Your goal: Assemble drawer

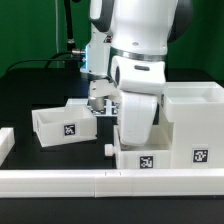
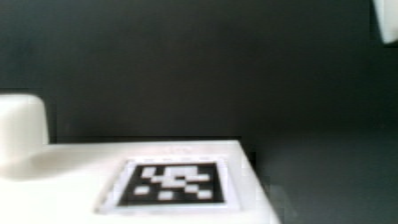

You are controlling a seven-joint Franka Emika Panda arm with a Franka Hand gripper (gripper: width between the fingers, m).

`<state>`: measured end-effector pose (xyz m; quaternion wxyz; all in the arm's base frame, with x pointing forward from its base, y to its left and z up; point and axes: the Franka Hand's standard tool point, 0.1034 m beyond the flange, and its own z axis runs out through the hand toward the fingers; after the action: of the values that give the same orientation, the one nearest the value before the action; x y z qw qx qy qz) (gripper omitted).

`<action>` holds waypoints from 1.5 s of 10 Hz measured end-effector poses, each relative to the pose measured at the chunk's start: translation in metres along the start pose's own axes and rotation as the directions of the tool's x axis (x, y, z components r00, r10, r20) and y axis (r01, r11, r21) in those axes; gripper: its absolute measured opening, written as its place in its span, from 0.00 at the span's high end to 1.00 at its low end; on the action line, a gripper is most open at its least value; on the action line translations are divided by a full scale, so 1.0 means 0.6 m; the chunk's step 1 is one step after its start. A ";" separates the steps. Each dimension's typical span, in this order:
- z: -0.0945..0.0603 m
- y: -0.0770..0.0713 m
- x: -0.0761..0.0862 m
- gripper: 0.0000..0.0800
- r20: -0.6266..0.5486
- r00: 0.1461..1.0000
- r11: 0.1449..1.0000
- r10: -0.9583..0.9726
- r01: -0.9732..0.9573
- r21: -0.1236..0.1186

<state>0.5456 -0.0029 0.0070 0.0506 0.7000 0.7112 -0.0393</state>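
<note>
On the black table (image 1: 35, 88), the drawer (image 1: 192, 128) is laid out in three loose parts.
The housing (image 1: 200, 105) is set right, one tray (image 1: 55, 125) left, a knobbed tray (image 1: 140, 152) near the middle; both are judged yet to be slid in. The gripper (image 1: 98, 108) is held at the knobbed tray's edge, its spread not to be told behind the arm (image 1: 140, 60); only a blurred tag (image 2: 173, 185) is given by the wrist view.
</note>
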 end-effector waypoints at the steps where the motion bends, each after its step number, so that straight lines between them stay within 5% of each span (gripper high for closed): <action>1: 0.000 0.000 0.002 0.95 0.002 1.000 1.000 -0.003 0.003 0.001; 6: -0.002 0.004 -0.001 0.92 0.005 1.000 1.000 0.002 -0.002 0.007; 8: -0.021 0.010 -0.004 0.50 0.010 1.000 1.000 0.004 -0.004 0.001; 9: -0.033 0.012 -0.003 0.50 0.013 1.000 1.000 0.003 -0.003 0.004; 10: -0.051 0.016 -0.004 0.29 0.018 1.000 1.000 0.002 -0.002 0.005; 11: -0.069 0.018 -0.007 0.29 0.032 0.999 1.000 0.003 -0.004 0.022; 13: -0.101 0.036 -0.027 0.19 0.047 0.999 1.000 -0.007 0.006 0.019; 15: -0.097 0.044 -0.068 0.19 0.058 0.998 0.999 -0.033 0.031 0.037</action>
<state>0.5719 -0.0358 0.0701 0.0581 0.6880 0.7196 -0.0736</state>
